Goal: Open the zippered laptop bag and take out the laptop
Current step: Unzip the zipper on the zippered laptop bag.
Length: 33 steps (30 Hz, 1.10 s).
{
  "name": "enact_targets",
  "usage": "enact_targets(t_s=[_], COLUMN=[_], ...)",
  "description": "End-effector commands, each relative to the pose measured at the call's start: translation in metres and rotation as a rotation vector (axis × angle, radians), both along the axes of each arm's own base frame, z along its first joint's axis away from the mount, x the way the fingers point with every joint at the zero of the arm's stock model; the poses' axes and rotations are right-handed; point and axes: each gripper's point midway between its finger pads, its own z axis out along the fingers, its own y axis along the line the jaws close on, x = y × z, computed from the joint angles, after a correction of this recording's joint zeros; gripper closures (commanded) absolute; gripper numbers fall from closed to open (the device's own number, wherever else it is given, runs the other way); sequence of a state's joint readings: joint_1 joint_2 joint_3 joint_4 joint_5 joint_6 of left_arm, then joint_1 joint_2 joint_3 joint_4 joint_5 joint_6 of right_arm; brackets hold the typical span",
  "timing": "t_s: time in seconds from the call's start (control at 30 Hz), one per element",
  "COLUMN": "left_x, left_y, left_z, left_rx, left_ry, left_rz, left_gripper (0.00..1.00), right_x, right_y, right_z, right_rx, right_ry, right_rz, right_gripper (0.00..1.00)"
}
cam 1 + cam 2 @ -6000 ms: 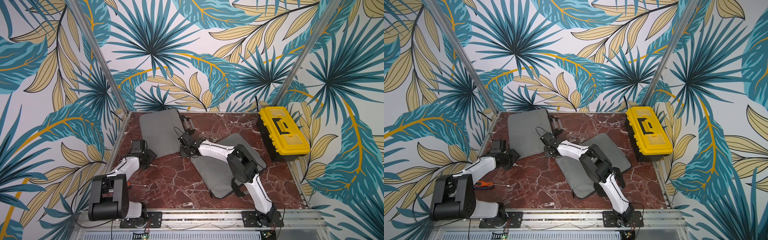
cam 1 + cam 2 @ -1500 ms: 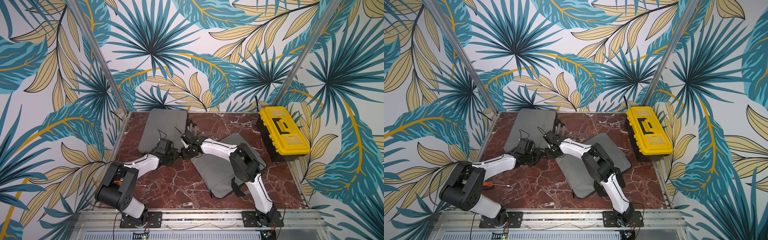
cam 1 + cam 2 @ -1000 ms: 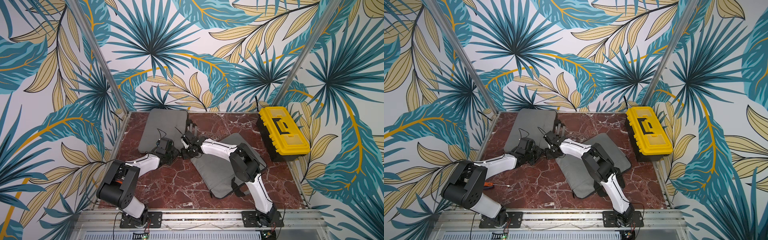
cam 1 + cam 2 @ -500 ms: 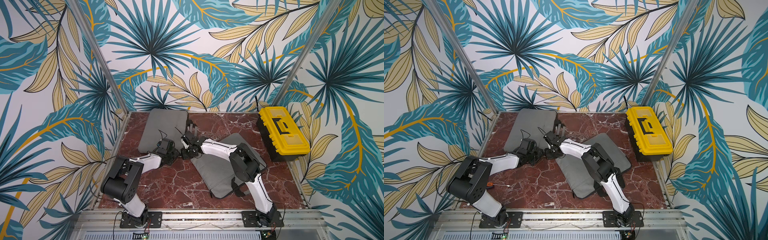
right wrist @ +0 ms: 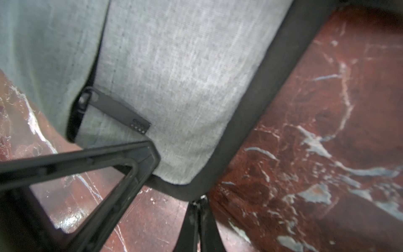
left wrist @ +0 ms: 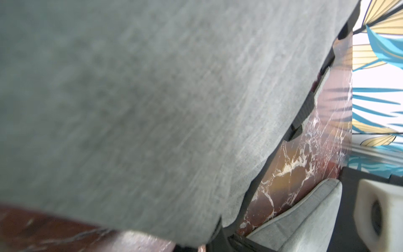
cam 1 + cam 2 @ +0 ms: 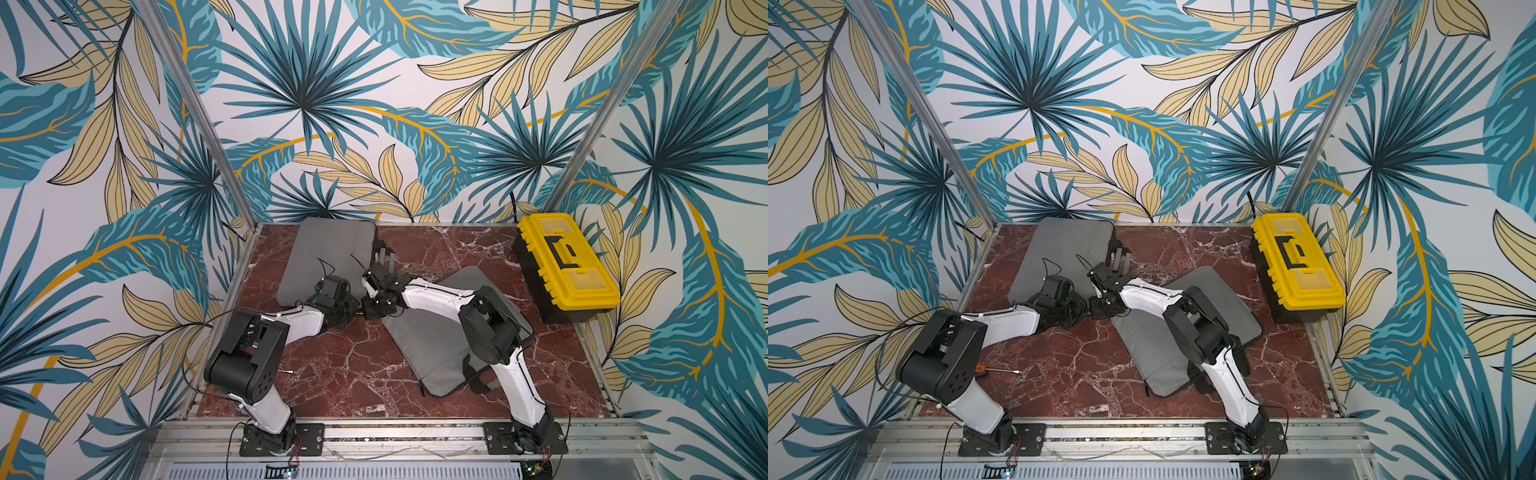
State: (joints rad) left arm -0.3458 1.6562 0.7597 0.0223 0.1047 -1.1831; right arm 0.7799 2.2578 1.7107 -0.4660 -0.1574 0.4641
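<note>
– Left gripper [image 7: 348, 311] is clenched at the bag's [image 7: 328, 249] 5 o'clock corner. Has it got the pull [image 5: 117, 111]?

– Cannot tell. In the right wrist view its finger [image 5: 144, 157] ends just beside the pull's tab, and the tab looks to lie loose on the cloth.

– And the right gripper [image 5: 198, 204]?

– Clenched too, tips against the black trim of that same corner. I can't make out whether it pinches the trim. The bag lies flat at 11 o'clock on the desk [image 7: 332, 374], with no laptop in sight.

– So how to do this well?

– I'd check the hold before pulling. If the tab is free, open up, straddle it and close on it flat. Then draw along the zip line, low and steady, with the right one anchoring the corner so the cloth doesn't bunch. Mind the other bag [image 7: 428, 349] at 4 o'clock, under the right arm.
</note>
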Motion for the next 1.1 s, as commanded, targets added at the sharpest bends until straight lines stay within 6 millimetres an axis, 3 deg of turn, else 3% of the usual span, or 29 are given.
enact_targets(t_s=[0.0, 0.5, 1.07], left_x=[-0.001, -0.014, -0.027], left_y=[0.001, 0.003, 0.013], left_z=[0.000, 0.011, 0.020], left_rx=[0.017, 0.009, 0.000], left_ry=[0.003, -0.026, -0.052], left_rz=[-0.004, -0.033, -0.024], left_gripper=[1.00, 1.00, 1.00], right_x=[-0.014, 0.007, 0.014], right_y=[-0.016, -0.057, -0.066], right_z=[-0.004, 0.002, 0.006], right_rx=[-0.061, -0.111, -0.145], right_ry=[0.037, 0.016, 0.000], right_rz=[-0.008, -0.082, -0.110], right_gripper=[1.00, 1.00, 1.00])
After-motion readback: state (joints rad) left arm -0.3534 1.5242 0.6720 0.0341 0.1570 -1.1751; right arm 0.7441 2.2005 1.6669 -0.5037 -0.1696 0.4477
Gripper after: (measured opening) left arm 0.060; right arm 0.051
